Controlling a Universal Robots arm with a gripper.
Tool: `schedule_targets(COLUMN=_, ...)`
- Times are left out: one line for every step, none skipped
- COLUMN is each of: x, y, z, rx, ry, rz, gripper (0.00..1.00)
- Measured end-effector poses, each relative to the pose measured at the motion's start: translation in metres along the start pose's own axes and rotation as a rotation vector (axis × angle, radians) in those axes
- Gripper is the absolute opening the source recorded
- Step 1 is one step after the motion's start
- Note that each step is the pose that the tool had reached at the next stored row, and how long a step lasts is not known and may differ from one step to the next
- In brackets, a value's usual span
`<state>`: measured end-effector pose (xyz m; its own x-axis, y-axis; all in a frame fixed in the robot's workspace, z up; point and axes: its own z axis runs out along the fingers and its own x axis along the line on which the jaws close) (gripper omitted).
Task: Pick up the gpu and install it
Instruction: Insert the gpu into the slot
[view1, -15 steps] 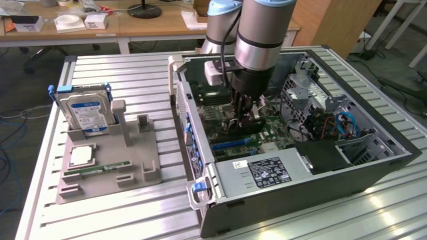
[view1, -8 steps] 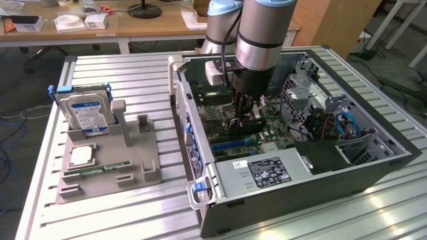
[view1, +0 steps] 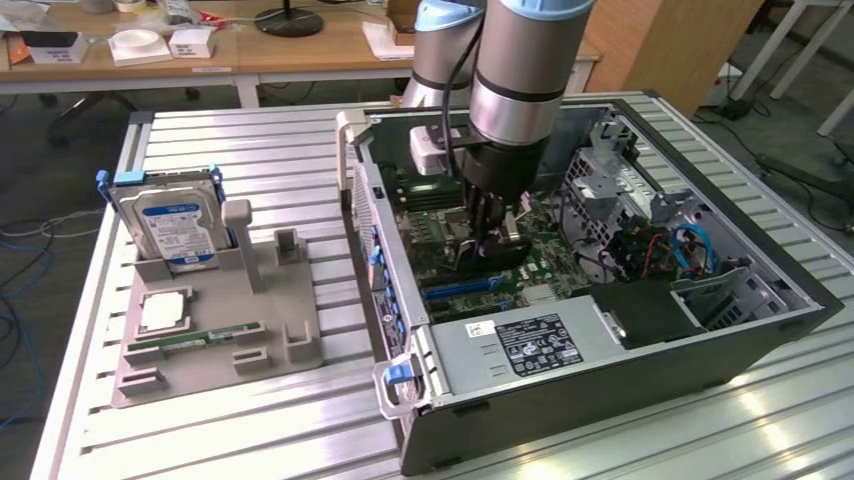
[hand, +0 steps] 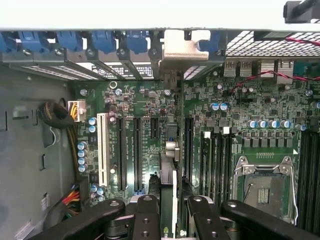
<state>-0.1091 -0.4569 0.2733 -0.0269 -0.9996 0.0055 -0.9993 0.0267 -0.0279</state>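
Note:
My gripper (view1: 486, 238) reaches down into the open computer case (view1: 747, 330), over the green motherboard (view1: 541, 265). It is shut on the gpu (view1: 489, 256), a dark thin card held upright. In the wrist view the gpu (hand: 168, 167) shows edge-on between my two black fingers (hand: 146, 216), in line with the long black expansion slots (hand: 136, 152). Its metal bracket (hand: 186, 49) sits against the rear slot openings of the case. Whether the card's lower edge is seated in a slot is hidden.
A blue-labelled hard drive (view1: 174, 228) stands in the grey holder (view1: 220, 335) on the exterior view's left, with a green RAM stick (view1: 200, 340) lying flat. Inside the case are the power supply (view1: 523, 345), CPU socket (hand: 262, 189), white slot (hand: 103, 147) and blue slot latches (hand: 75, 42).

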Motion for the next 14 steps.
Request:
schedule_targets(x=0.0, y=0.0, z=0.0008, rx=0.0001, ry=-0.0001, rz=0.0, gripper=0.26)
schedule_targets(x=0.0, y=0.0, z=0.0016, rx=0.0001, ry=-0.0002, rz=0.0, gripper=0.26)
schedule_targets(x=0.0, y=0.0001, z=0.0023, rx=0.0001, ry=-0.0001, rz=0.0, gripper=0.26)
schedule_targets(x=0.0, y=0.0001, z=0.0031, rx=0.0002, ry=-0.0001, rz=0.0, gripper=0.26)
schedule_targets(x=0.0, y=0.0001, z=0.004, rx=0.0002, ry=0.0, rz=0.0, gripper=0.26)
schedule_targets(x=0.0, y=0.0002, z=0.0052, rx=0.0004, ry=0.0, rz=0.0, gripper=0.26)
schedule_targets(x=0.0, y=0.0002, z=0.0065, rx=0.0005, ry=-0.0001, rz=0.0, gripper=0.26)
schedule_targets(x=-0.001, y=0.0004, z=0.0076, rx=0.0007, ry=0.0, rz=0.0, gripper=0.26)
schedule_targets(x=-0.001, y=0.0007, z=0.0086, rx=0.0009, ry=0.0, rz=0.0, gripper=0.26)
schedule_targets(x=-0.001, y=0.0012, z=0.0095, rx=0.0012, ry=0.0, rz=0.0, gripper=0.26)
schedule_targets(x=-0.002, y=0.0019, z=0.01, rx=0.0013, ry=0.0001, rz=0.0, gripper=0.26)
schedule_targets(x=-0.002, y=0.0027, z=0.0106, rx=0.0016, ry=0.0001, rz=0.0, gripper=0.26)
schedule_targets(x=-0.003, y=0.0033, z=0.0111, rx=0.0019, ry=0.0, rz=0.0, gripper=0.26)
schedule_targets(x=-0.004, y=0.0036, z=0.0118, rx=0.0022, ry=-0.0001, rz=0.0, gripper=0.26)
